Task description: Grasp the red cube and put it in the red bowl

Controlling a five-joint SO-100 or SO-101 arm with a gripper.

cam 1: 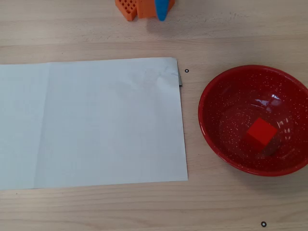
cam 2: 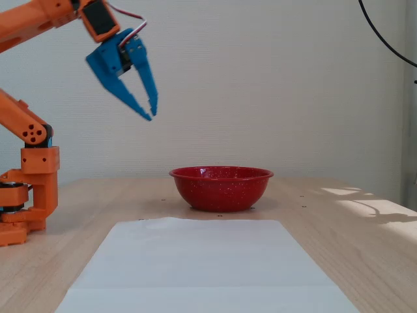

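The red cube (cam 1: 261, 132) lies inside the red bowl (cam 1: 211, 115), a little right of its centre, in the overhead view. In the fixed view the bowl (cam 2: 221, 189) stands on the table and its wall hides the cube. My blue gripper (cam 2: 150, 115) hangs high in the air, up and left of the bowl in the fixed view. Its fingertips meet and it holds nothing. A blue finger (cam 1: 161, 9) and orange parts of the arm show at the top edge of the overhead view.
A large white paper sheet (cam 1: 91, 122) lies flat on the wooden table, left of the bowl in the overhead view. The orange arm base (cam 2: 29, 195) stands at the left of the fixed view. A cable (cam 2: 384, 39) hangs at the upper right.
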